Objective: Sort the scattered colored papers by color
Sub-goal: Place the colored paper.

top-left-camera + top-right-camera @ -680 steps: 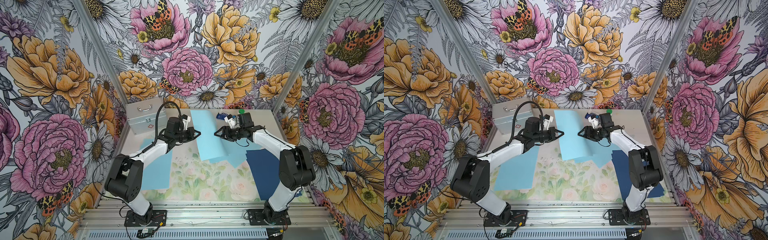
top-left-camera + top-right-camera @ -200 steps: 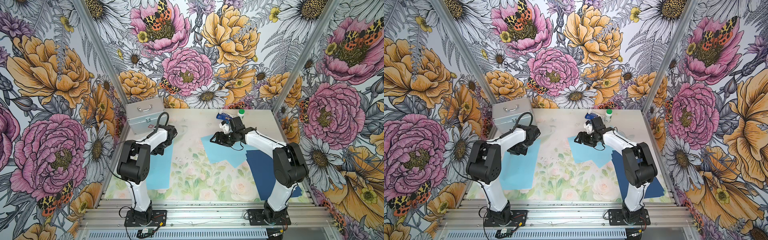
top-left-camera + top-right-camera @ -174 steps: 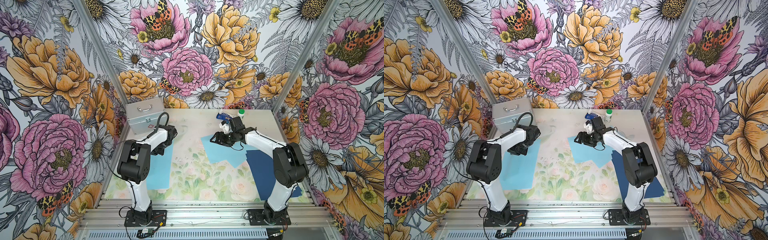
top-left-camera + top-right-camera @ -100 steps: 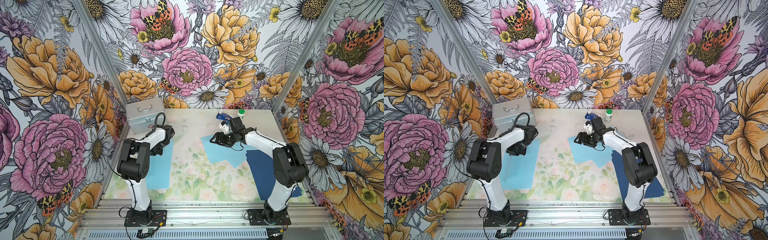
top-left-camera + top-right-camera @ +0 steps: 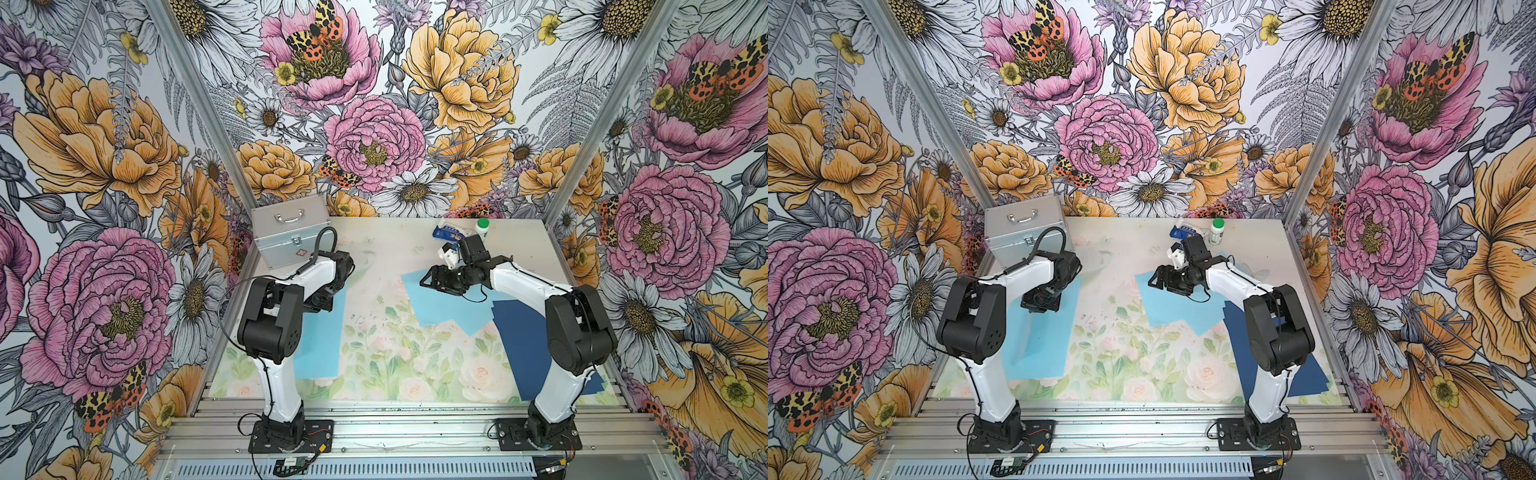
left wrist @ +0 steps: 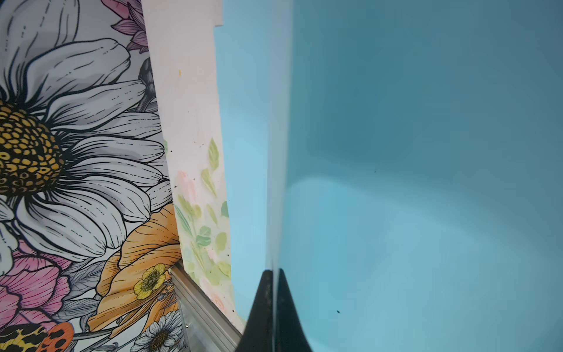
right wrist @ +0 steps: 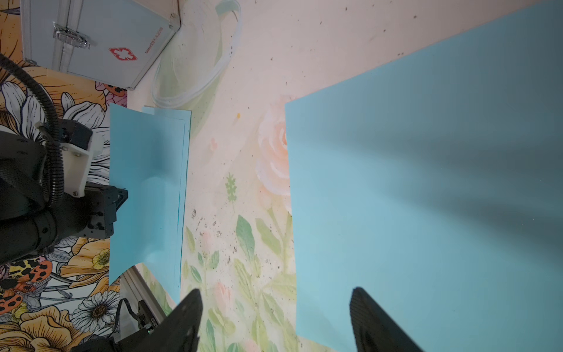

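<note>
At the left of the frame, the left gripper (image 6: 273, 304) pinched the edge of a light blue sheet (image 5: 322, 328), thin, limp and best gripped by its edge, while the right gripper (image 7: 275, 320) hovered wide open over another light blue sheet (image 5: 436, 303) at centre right.

Two dark fingertips (image 7: 370, 317) of the right gripper (image 7: 274, 320) stand wide apart above a large light blue sheet (image 7: 426, 198) lying on the flower-printed table (image 7: 243, 91). Beyond, the left gripper (image 7: 117, 202) meets the edge of another light blue sheet (image 7: 146, 195), apparently pinching it, over a light blue stack (image 7: 182, 170). A silver case (image 7: 100, 39) with a red cross sits nearby.
</note>
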Tool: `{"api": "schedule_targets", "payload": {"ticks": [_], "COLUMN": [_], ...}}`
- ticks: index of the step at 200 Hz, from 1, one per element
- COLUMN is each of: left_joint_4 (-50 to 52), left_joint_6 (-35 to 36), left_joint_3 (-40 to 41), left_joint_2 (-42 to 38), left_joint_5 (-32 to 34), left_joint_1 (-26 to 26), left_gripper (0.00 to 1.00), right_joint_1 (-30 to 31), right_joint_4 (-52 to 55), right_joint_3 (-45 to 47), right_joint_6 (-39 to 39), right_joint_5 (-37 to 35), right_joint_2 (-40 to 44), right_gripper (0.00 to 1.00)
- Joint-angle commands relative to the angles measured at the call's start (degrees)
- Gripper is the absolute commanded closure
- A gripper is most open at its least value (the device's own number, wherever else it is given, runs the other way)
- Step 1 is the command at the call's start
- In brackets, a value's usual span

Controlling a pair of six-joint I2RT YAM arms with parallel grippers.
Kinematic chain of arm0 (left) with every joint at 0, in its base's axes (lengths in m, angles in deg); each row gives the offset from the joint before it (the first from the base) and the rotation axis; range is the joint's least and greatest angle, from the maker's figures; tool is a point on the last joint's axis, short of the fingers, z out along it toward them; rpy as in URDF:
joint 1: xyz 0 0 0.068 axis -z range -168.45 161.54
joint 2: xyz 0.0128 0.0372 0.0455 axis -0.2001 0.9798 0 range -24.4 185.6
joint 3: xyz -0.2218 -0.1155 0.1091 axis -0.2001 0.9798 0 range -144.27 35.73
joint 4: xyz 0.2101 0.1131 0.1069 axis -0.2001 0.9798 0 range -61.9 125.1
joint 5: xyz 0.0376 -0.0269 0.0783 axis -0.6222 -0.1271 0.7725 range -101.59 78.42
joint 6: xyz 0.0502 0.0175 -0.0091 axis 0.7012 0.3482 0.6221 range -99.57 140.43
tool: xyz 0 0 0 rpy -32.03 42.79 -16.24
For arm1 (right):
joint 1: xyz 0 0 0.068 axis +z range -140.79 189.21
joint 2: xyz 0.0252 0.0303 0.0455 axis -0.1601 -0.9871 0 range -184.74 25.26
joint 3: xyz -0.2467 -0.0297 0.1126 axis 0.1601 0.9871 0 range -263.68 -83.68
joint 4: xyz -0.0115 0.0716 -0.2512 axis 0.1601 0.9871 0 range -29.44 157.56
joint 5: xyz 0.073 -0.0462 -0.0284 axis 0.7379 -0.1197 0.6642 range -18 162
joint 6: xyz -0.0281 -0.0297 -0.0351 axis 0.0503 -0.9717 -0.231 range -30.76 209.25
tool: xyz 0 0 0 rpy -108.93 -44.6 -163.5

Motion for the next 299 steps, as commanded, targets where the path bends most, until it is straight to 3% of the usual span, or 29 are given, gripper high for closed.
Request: {"api": "schedule_targets", "payload": {"ticks": [1, 70, 148, 165, 173, 176, 179, 240, 262, 288, 299], "left_joint_4": [-1.88, -1.5, 1.38, 3.07, 4.12, 4.51, 4.82, 5.32, 4.52, 0.79, -2.09], "left_joint_6": [1.11, -0.03, -4.16, -5.69, -6.5, -6.85, -7.12, -6.99, -6.19, -5.52, -5.03], "left_joint_3": [0.58, 1.21, 1.28, 0.55, -0.11, -0.37, -0.57, -4.98, -7.66, -9.17, -9.16], "left_joint_2": [-3.69, -0.9, 1.15, 1.41, 1.33, 1.14, 0.99, -12.61, -15.98, -16.72, -16.32], "left_joint_5": [-2.46, -1.75, 5.14, 8.35, 9.46, 9.9, 10.36, 10.49, 4.05, -0.43, -5.75], "left_joint_1": [-0.42, -2.56, -5.44, -6.95, -7.67, -8.03, -8.23, -10.41, -7.56, -0.63, 1.57], "left_gripper": [1.0, 1.0, 0.59, 0.44, 0.21, 0.06, 0.02, 0.02, 0.02, 0.02, 0.02], "right_joint_1": [0.44, 0.64, 0.65, 0.69, 0.73, 0.71, 0.65, -0.31, -2.52, -6.96, -9.11], "right_joint_4": [-0.6, -0.62, -0.59, -0.61, -0.63, -0.64, -0.55, 0.11, 1.33, 3.61, 4.72], "right_joint_3": [0.06, 0.25, 0.14, 0.05, 0.09, 0.06, 0.05, 0.24, 0.14, 0.31, 0.41], "right_joint_6": [-0.41, -0.41, -0.34, -0.34, -0.33, -0.33, -0.33, -0.42, -0.49, -0.76, -1.14], "right_joint_5": [0.22, 0.31, 0.53, 0.55, 0.66, 0.63, 0.62, -2.17, -5.22, -10.3, -12.21], "right_joint_2": [0.68, 0.8, 0.71, 0.71, 0.7, 0.71, 0.76, 1.78, 2.84, 4.46, 4.88], "right_gripper": [0.23, 0.23, 0.23, 0.23, 0.23, 0.23, 0.23, 0.23, 0.22, 0.2, 0.18]}}
